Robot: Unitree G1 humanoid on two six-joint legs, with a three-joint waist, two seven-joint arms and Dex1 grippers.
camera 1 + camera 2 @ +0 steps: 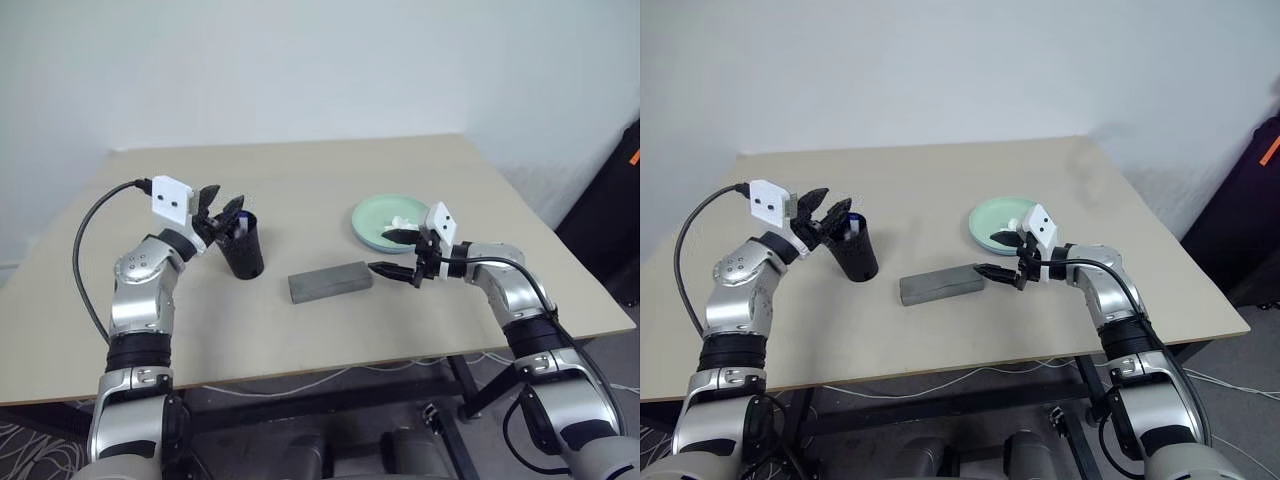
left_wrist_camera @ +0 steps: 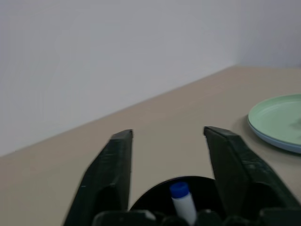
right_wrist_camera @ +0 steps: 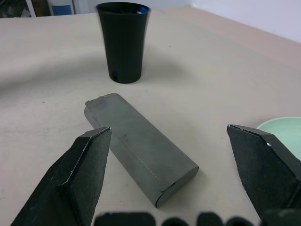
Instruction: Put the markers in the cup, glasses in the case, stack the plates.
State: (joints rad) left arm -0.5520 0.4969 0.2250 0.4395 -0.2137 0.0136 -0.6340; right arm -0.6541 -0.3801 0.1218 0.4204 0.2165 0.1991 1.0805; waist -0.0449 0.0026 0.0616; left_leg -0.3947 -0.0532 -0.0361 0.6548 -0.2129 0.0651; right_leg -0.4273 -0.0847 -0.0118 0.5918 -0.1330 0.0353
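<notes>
The black cup (image 1: 243, 247) stands upright on the left half of the table. A white marker with a blue cap (image 2: 181, 197) stands inside it. My left gripper (image 1: 222, 206) hovers level just above the cup's rim, open, its fingers (image 2: 115, 165) on either side of the marker without touching it. The dark grey case (image 1: 330, 282) lies closed at mid-table. My right gripper (image 1: 392, 252) is open wide just off the case's right end, holding nothing. Behind it sits the mint green plate (image 1: 372, 220), with a light blue edge (image 2: 277, 141) showing under it. The glasses are out of view.
A crumpled white lump (image 1: 403, 222) rests on the green plate, close to my right gripper's upper finger. A black cable (image 1: 85, 240) loops off my left wrist. A dark object (image 1: 618, 195) stands past the table's right edge. A pale wall backs the table.
</notes>
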